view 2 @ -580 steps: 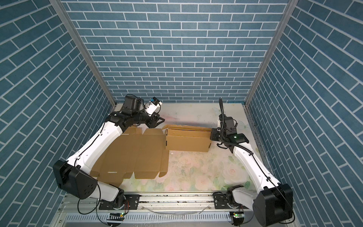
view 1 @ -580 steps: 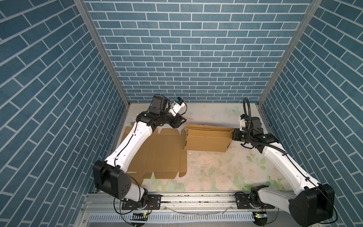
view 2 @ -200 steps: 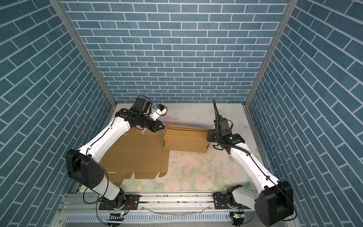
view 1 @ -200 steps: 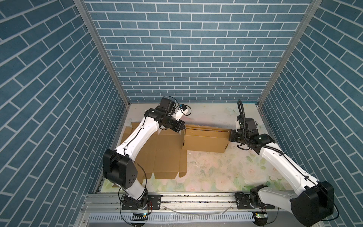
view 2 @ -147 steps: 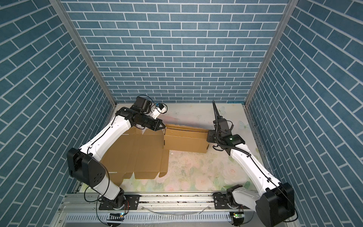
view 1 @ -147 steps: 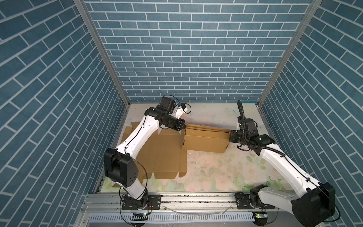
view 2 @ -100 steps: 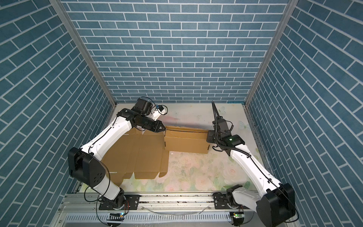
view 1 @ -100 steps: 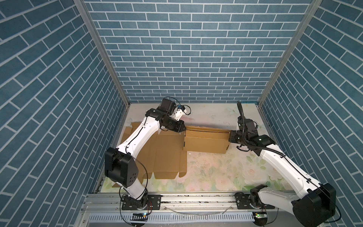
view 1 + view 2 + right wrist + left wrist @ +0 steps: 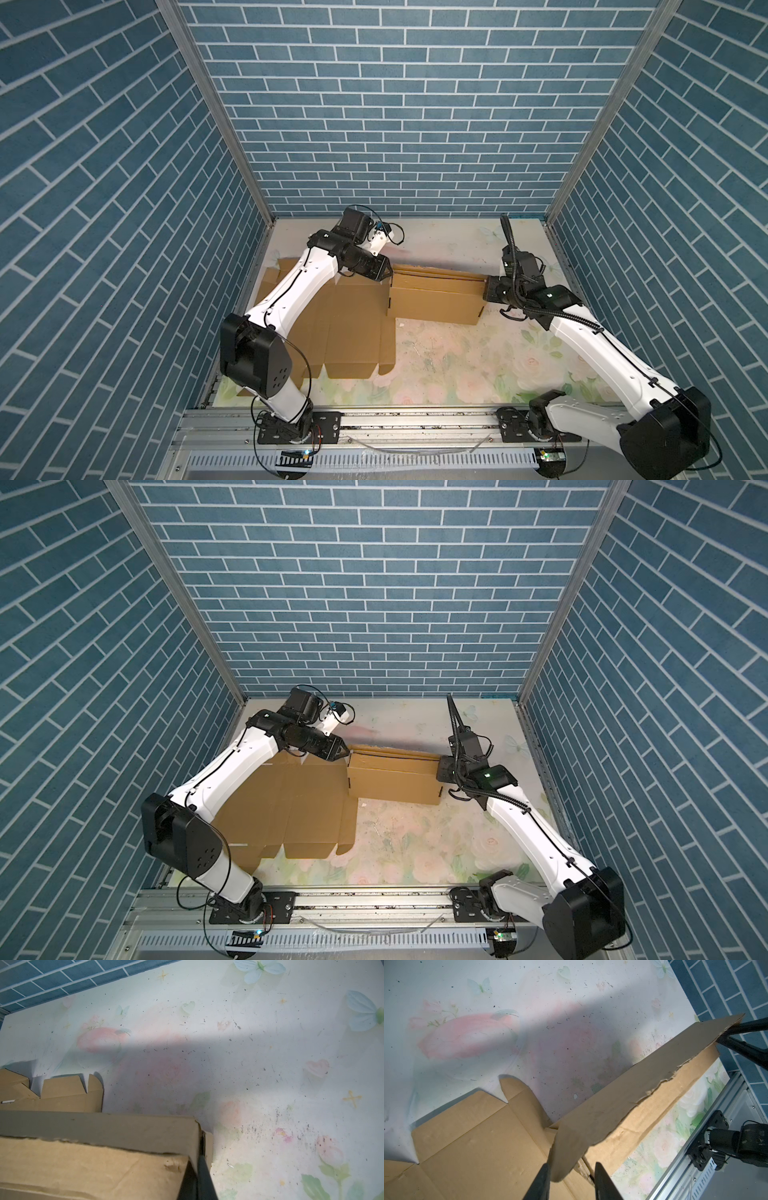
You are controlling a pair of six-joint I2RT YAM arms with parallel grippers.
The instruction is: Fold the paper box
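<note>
Two robot arms work a brown paper box (image 9: 436, 301) on a floral table (image 9: 457, 365) enclosed by blue brick walls (image 9: 395, 124). Most of the cardboard lies flat on the left side of the table, while a long panel (image 9: 395, 785) at the far middle stands folded up, running left to right. At the panel's left end, the left gripper (image 9: 388, 275) has its jaws spread; in the left wrist view the panel's corner sits between the fingers (image 9: 542, 1180), with a gap on one side. At the right end, the right gripper (image 9: 485, 289) is pressed together, pinching the cardboard edge.
</note>
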